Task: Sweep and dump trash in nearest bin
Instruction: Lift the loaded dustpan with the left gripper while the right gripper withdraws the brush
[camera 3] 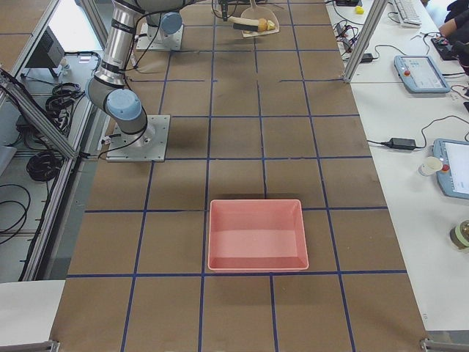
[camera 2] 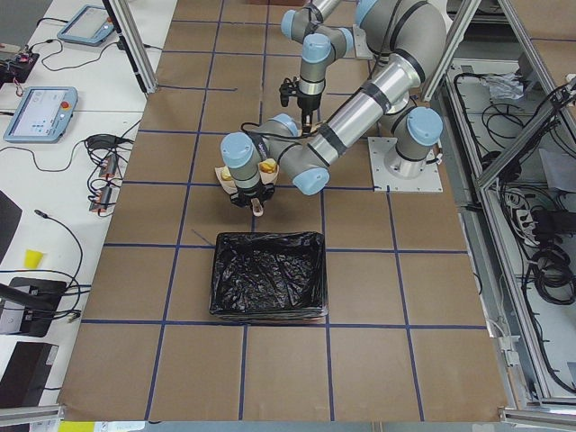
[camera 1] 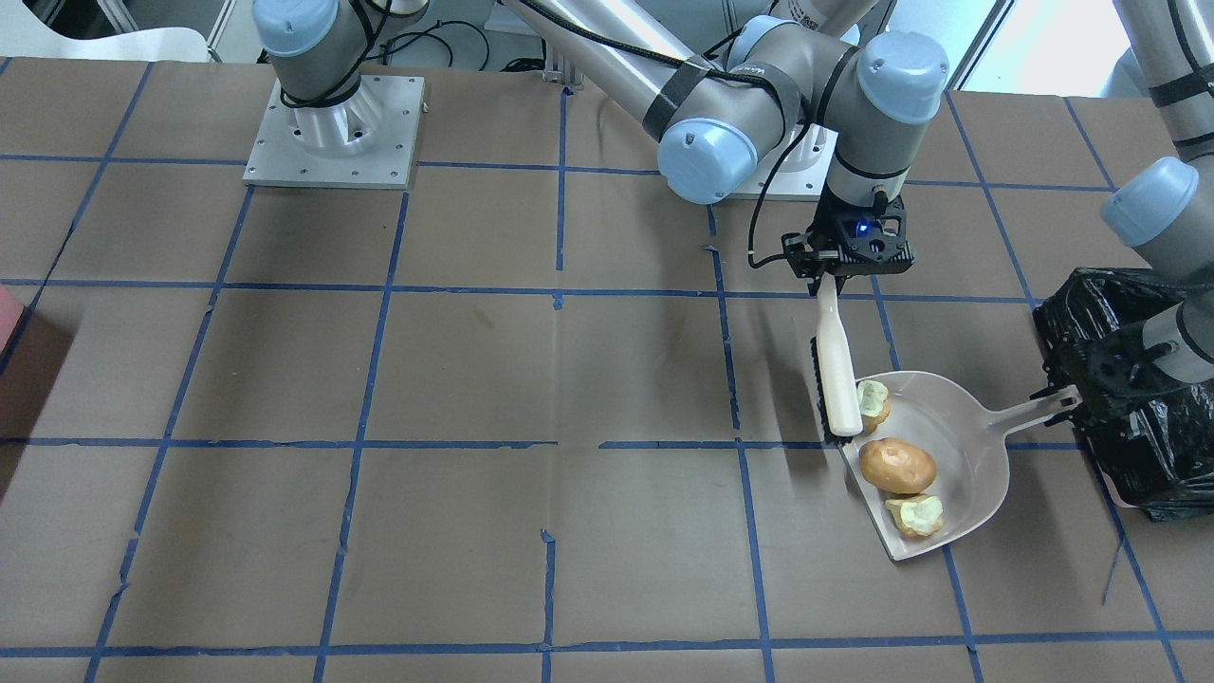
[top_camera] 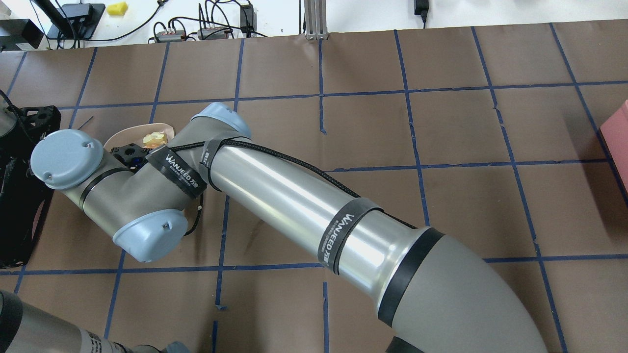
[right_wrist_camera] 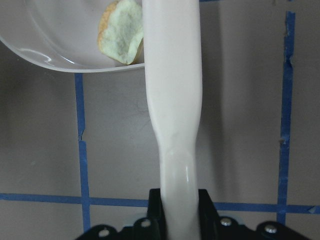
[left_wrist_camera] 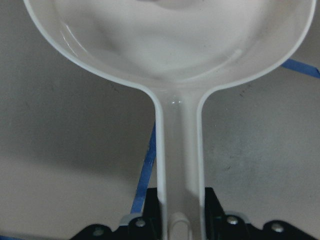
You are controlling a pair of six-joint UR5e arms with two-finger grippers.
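A pale dustpan [camera 1: 960, 427] lies on the table and holds all the trash: an oval roll [camera 1: 897, 465] and two torn chunks [camera 1: 873, 402] [camera 1: 916, 515]. My left gripper [camera 1: 1076, 400] is shut on the dustpan's handle [left_wrist_camera: 180, 160], right beside the black-bagged bin [camera 1: 1133, 379]. My right gripper [camera 1: 831, 273] is shut on a white brush [camera 1: 838, 379], whose bristles stand at the pan's open lip beside one chunk [right_wrist_camera: 120, 32]. In the overhead view my right arm hides most of the pan.
The black-lined bin [camera 2: 268, 274] stands at the table end on my left. An unlined pink bin [camera 3: 256, 235] stands far off toward my right. My right arm [top_camera: 294, 196] reaches across the table. Blue tape lines grid the brown surface.
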